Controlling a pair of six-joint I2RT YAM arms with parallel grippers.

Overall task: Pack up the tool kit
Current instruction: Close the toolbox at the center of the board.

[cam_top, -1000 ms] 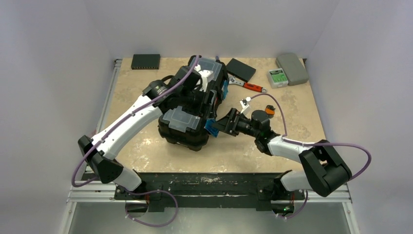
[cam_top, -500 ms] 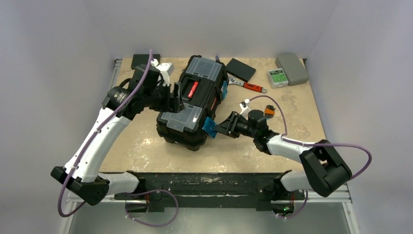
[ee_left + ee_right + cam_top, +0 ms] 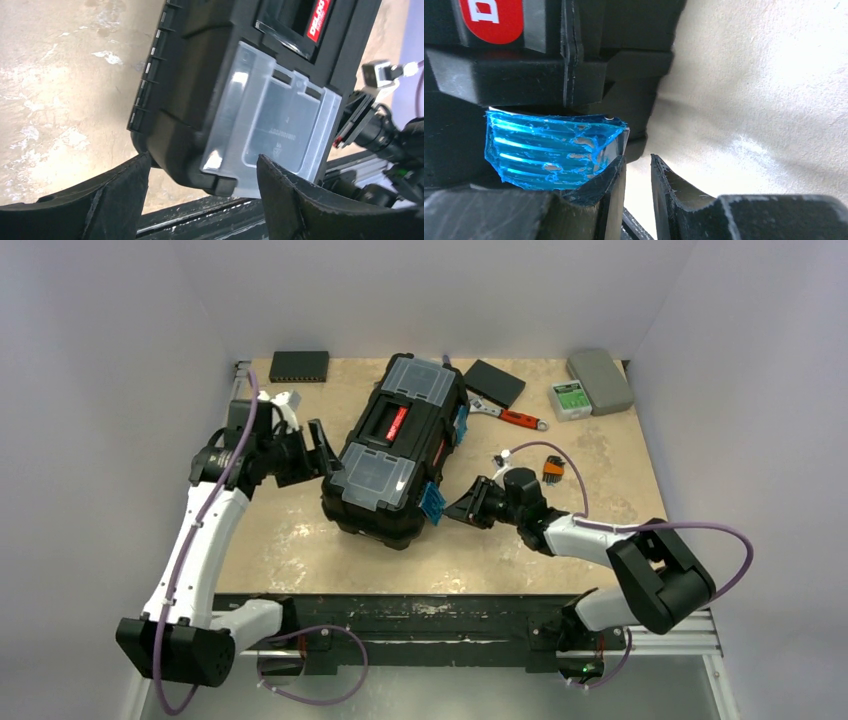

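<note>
Toolbox (image 3: 395, 455) now lies uncovered; left claw (image 3: 318, 452) has swung off it to its left side, wide apart; right claw (image 3: 462, 508) has narrowed to a slit beside the blue latch (image 3: 433, 502), gripping nothing.

Robotics lab test cell, blank white walls (image 3: 100, 360), aluminium-rail frame (image 3: 680, 643), beige tabletop (image 3: 300, 540)
</note>
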